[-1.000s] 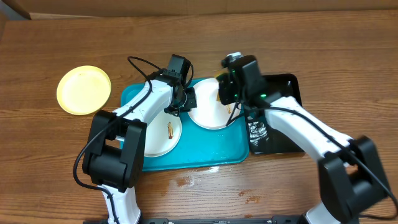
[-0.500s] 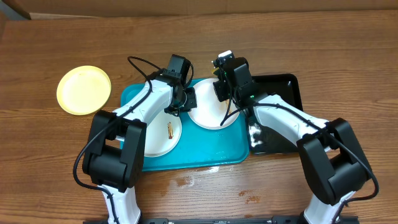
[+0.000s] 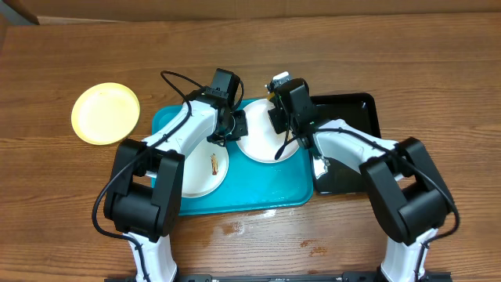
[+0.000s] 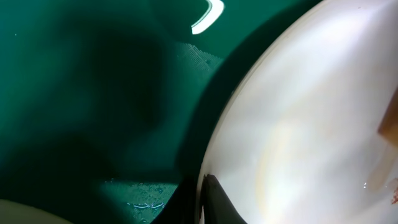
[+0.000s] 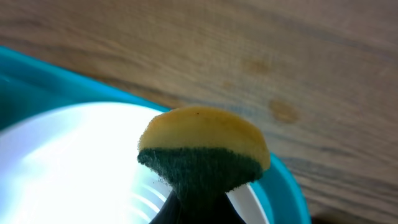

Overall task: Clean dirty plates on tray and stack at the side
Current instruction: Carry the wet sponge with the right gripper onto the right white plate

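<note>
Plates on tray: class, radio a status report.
Left gripper shut on rim of rear white plate. Right gripper shut on sponge over it. Nothing blocking.

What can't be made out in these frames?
- Left fingers: left wrist view shows both tips at the bottom edge; grip on the plate rim unclear.
- Right fingers: sponge covers nearly all, right wrist view.
- Black tray contents: overhead, right arm overlaps them; too small.

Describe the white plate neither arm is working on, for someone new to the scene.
Find the turquoise tray mid-table. Of the two white plates on it, take the near-left plate, partly under the left arm. A brown streak marks its middle, and unlike its neighbour, no sponge is at it.
</note>
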`<state>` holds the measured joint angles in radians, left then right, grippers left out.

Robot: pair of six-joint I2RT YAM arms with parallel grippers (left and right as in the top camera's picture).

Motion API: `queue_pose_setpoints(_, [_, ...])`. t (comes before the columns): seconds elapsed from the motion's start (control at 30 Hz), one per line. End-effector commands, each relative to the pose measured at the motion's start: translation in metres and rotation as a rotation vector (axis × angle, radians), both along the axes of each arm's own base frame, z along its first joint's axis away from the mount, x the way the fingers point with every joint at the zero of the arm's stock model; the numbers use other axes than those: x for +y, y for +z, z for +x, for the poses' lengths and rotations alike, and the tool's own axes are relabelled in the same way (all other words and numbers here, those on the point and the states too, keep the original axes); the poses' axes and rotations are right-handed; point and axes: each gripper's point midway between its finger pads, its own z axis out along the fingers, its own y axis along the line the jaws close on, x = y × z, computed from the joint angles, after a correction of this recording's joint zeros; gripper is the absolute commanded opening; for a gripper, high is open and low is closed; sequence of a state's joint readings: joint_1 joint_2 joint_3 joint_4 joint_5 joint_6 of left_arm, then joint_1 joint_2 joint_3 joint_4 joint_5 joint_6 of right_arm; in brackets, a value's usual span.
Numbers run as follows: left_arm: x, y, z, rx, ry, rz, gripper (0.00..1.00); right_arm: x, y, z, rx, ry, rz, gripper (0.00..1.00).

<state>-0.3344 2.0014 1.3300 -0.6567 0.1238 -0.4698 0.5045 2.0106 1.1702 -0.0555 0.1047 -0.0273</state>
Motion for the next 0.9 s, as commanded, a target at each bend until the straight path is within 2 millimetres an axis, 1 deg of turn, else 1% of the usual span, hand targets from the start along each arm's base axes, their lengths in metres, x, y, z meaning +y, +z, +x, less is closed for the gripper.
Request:
queue_pose_setpoints(0.0, [-0.002,-0.006,-0.002,0.012,-0.001,0.004,0.08,-0.004,-0.016,-0.001,0.026,-0.003,-0.027,0.04])
queue_pose_setpoints(0.13, [-0.002,-0.006,-0.003,0.013,-0.001,0.004,0.08,-0.006,-0.017,-0.004,0.04,-0.006,-0.03,0.04])
queue_pose_setpoints(0.2, [-0.002,-0.006,-0.003,0.013,-0.001,0.004,0.06,-0.007,-0.013,-0.008,0.053,-0.009,-0.032,0.04])
queue_pose_setpoints(0.27, [-0.002,-0.006,-0.003,0.013,-0.001,0.004,0.05,-0.007,-0.005,-0.011,0.06,-0.019,-0.025,0.04])
queue_pose_setpoints(0.4, [-0.002,-0.006,-0.002,0.012,0.0,0.004,0.05,-0.009,0.018,-0.016,0.059,-0.051,0.011,0.04])
queue_pose_setpoints(0.5, [-0.002,-0.006,-0.002,0.012,0.0,0.004,0.05,-0.002,0.031,-0.022,0.071,-0.016,0.054,0.04])
queue_pose_setpoints(0.63, [-0.002,-0.006,-0.002,0.009,0.0,0.002,0.05,0.009,0.034,-0.031,0.11,0.027,0.113,0.04])
queue_pose_setpoints(0.7, [-0.002,-0.006,-0.002,0.009,-0.001,0.002,0.05,0.012,0.036,-0.029,0.108,0.018,0.141,0.04])
queue_pose_setpoints(0.8, [-0.002,-0.006,-0.002,0.009,-0.001,0.003,0.05,0.018,0.049,-0.026,0.093,0.029,0.177,0.04])
queue_pose_setpoints(0.87, [-0.002,-0.006,-0.002,0.01,-0.001,0.002,0.06,0.017,0.053,-0.029,0.103,0.029,0.173,0.04])
